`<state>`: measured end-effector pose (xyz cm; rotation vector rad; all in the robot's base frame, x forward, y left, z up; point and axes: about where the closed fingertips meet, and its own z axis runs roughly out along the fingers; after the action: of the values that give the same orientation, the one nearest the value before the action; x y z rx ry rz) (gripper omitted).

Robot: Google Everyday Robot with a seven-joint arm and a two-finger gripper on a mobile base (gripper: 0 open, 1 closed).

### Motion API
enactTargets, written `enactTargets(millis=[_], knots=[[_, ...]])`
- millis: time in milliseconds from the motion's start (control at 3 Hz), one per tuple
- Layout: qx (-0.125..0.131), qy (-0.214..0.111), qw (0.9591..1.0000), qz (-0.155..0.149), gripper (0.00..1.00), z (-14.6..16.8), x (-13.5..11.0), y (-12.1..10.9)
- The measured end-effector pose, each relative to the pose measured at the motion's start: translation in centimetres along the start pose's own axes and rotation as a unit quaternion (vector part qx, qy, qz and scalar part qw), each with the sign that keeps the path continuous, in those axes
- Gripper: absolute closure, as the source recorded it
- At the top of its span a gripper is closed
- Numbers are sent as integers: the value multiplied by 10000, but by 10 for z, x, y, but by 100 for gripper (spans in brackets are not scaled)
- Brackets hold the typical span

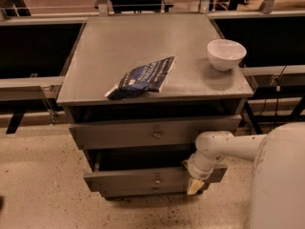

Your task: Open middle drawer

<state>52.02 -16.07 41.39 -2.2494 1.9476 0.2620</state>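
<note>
1. The gripper (194, 185) sits low at the front of the grey cabinet (119, 37), its pale tip pointing down towards the speckled floor (43, 185).
2. It hangs off a white arm (214, 149) that reaches in from the robot's bulky body (281, 175) to the gripper's right.
3. From where I stand I cannot tell whether the gripper is clenched or released, or whether it grasps anything.
4. The middle drawer (133, 179) runs off to the gripper's left. The gripper is against the right end of that drawer's front, perhaps touching it.
5. That drawer is pulled out, with a dark gap open above and behind its front. Its small round knob (157, 179) is well left of the gripper.
6. Above the gripper and to its left is the taller top drawer (119, 135), also standing a little proud of the cabinet.
7. Just below the middle drawer, left of the gripper's tip, is the thin bottom drawer (128, 192).
8. Up on the cabinet top, well above the gripper, a white bowl (226, 54) stands near the right edge. A dark blue snack bag (143, 78) lies further left by the front edge.
</note>
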Motion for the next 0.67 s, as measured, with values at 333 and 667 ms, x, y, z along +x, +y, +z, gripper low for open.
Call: enactTargets(millis=[333,667], knots=[[-11,-254,9997,-14,63,-2,-3,2],[-11,-255,9997,-14,81,-2,-1,-2]])
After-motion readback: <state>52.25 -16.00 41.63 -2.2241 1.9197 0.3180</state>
